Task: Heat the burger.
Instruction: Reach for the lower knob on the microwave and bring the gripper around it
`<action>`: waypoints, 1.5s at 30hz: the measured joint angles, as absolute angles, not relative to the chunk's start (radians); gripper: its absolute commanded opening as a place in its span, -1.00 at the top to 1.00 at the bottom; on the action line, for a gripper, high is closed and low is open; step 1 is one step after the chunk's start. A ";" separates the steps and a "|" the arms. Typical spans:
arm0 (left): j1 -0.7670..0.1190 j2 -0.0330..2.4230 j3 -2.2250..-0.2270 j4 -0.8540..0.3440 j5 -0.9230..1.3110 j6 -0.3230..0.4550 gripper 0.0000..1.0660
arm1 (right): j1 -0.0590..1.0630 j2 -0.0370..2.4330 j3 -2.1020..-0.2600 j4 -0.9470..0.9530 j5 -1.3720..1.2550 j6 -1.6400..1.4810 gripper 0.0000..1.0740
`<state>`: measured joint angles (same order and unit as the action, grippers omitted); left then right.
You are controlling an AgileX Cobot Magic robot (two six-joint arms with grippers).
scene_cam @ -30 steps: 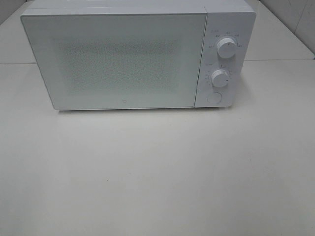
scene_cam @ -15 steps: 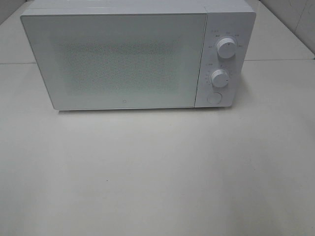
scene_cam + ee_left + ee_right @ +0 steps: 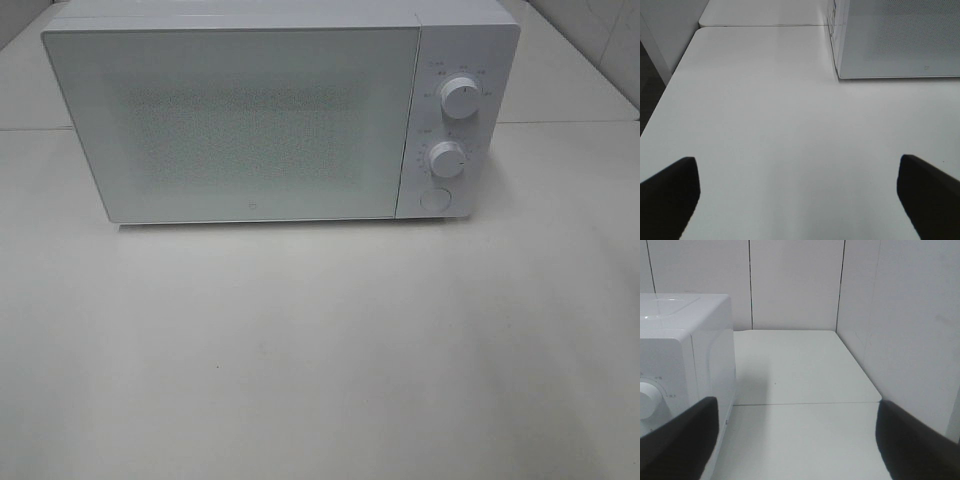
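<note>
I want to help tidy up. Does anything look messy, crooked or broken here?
Nothing stands out. The white microwave sits straight on the table, its door shut, and nothing looks spilled or broken. One small surprise: no burger shows in any view.

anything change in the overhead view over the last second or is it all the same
Nothing visibly changed. The microwave stands in the same spot on the table with its door shut. The upper dial and the lower dial point as they did before, and no arm has come into the high view.
</note>
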<state>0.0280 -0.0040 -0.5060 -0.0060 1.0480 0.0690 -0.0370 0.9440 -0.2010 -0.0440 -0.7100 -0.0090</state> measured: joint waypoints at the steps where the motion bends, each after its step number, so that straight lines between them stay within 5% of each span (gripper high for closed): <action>1: 0.028 -0.004 -0.506 -0.006 1.048 0.069 -0.94 | -0.037 1.021 -0.184 -0.048 -0.805 -0.008 -0.42; 10: 0.028 -0.004 -0.506 -0.006 1.048 0.069 -0.94 | -0.005 1.378 -0.152 -0.136 -1.183 -0.009 -0.42; 20: 0.028 -0.004 -0.506 -0.006 1.048 0.069 -0.94 | 0.373 1.607 -0.213 0.205 -1.198 -0.189 -0.42; 25: 0.028 -0.004 -0.506 -0.006 1.048 0.069 -0.94 | 0.455 1.685 -0.291 0.253 -1.205 -0.158 -0.42; 45: 0.028 -0.004 -0.506 -0.006 1.048 0.069 -0.94 | 0.491 1.918 -0.522 0.306 -1.207 -0.055 -0.42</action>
<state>0.0280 -0.0040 -0.5060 -0.0060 1.0480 0.0690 0.4910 1.9180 -0.5220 0.3060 -1.2070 -0.0550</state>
